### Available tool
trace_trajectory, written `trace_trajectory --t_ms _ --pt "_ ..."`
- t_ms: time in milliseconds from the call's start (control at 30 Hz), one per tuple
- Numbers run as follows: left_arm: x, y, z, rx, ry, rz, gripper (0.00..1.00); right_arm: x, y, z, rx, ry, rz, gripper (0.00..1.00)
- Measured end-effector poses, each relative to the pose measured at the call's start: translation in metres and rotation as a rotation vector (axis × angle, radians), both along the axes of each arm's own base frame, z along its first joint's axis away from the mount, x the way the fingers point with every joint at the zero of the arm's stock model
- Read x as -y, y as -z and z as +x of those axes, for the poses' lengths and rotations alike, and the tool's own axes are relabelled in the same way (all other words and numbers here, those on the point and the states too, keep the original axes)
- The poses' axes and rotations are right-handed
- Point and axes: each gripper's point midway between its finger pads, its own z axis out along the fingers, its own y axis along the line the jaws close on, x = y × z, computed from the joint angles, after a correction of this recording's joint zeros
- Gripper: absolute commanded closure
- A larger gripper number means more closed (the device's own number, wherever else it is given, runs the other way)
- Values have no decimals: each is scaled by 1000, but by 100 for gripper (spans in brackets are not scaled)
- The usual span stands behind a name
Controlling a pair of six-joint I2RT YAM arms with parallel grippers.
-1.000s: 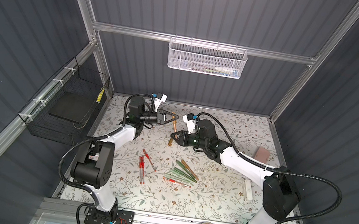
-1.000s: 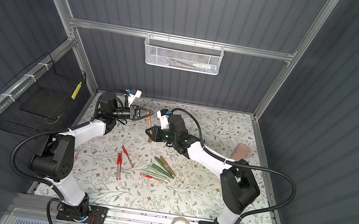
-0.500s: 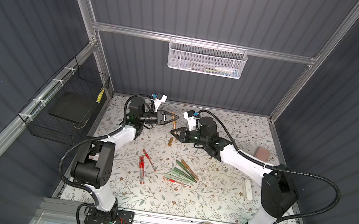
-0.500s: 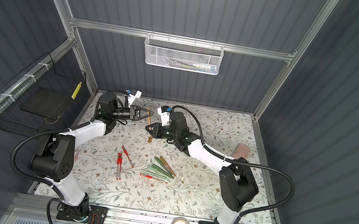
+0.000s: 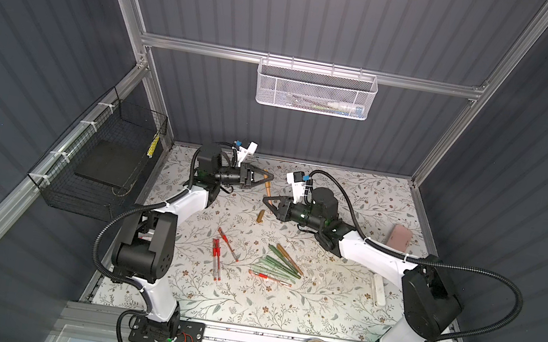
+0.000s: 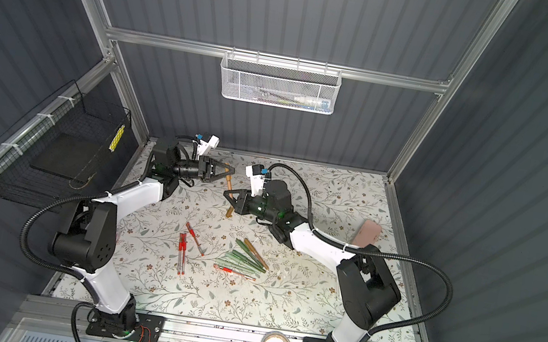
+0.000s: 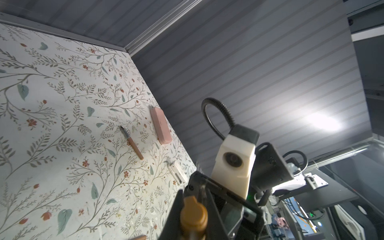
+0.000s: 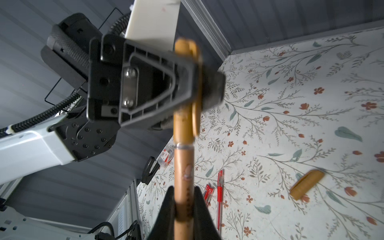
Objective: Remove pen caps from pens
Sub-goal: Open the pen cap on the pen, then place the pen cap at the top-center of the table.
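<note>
Closure on the right is the fresh change: a second ago the right pincer point(image 5: 266, 200) sat lower, by a loose gold-brown cap point(image 5: 260, 216). Now, in both top views, it is clenched on the barrel of a gold-brown pen point(image 5: 267, 189) held in the air toward twelve o'clock of the desk point(image 5: 335, 314). The left pincer point(image 5: 269, 178) stays clenched on that pen's upper end. The loose cap lies at six o'clock of the right pincer, with red-banded pens point(image 5: 216, 258) and green pens point(image 5: 277, 266) farther toward six. From the left wrist, the seated cap point(image 7: 194, 211) sits end-on in the left pincer point(image 7: 193, 222), and another gold-brown pen point(image 7: 132, 143), tip bare, lies by a pink case point(image 7: 161, 125). From the right wrist, the right pincer point(image 8: 184, 200) clamps the barrel while the left pincer point(image 8: 194, 87) holds the seated cap point(image 8: 185, 118), which is not yet off. With both ends gripped, a straight pull apart looks to be next.
</note>
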Motion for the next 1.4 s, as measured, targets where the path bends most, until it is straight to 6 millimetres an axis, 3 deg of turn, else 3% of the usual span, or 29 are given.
trace_trajectory --t_ms 67,167,233,300,400,533,767,933,1067,1233,1400 --pt "-41 -22 40 67 -149 -11 100 9 27 -13 -73 0 -44 100" --pt "-100 -42 72 146 -333 11 100 19 65 -30 -161 -2 -113 100" --pt "-115 -49 81 180 -399 39 100 25 78 -37 -193 1 -144 100" --pt "-111 -47 84 184 -413 74 100 31 80 -41 -201 17 -155 100" --pt "-92 -26 84 151 -398 165 100 43 72 -41 -187 64 -164 100" --pt "-64 23 73 72 -365 333 100 64 62 -32 -156 174 -210 100" --pt "-25 106 31 -35 -220 624 100 117 65 -23 -148 352 -311 100" --pt "-22 178 13 -148 -155 797 100 151 68 -30 -140 432 -361 100" --pt "-25 217 6 -198 -126 910 100 171 70 -37 -144 472 -382 100" --pt "-27 248 7 -239 -109 987 100 187 70 -46 -137 506 -396 100" --pt "-23 253 5 -238 -103 1011 100 194 69 -50 -131 522 -400 100"
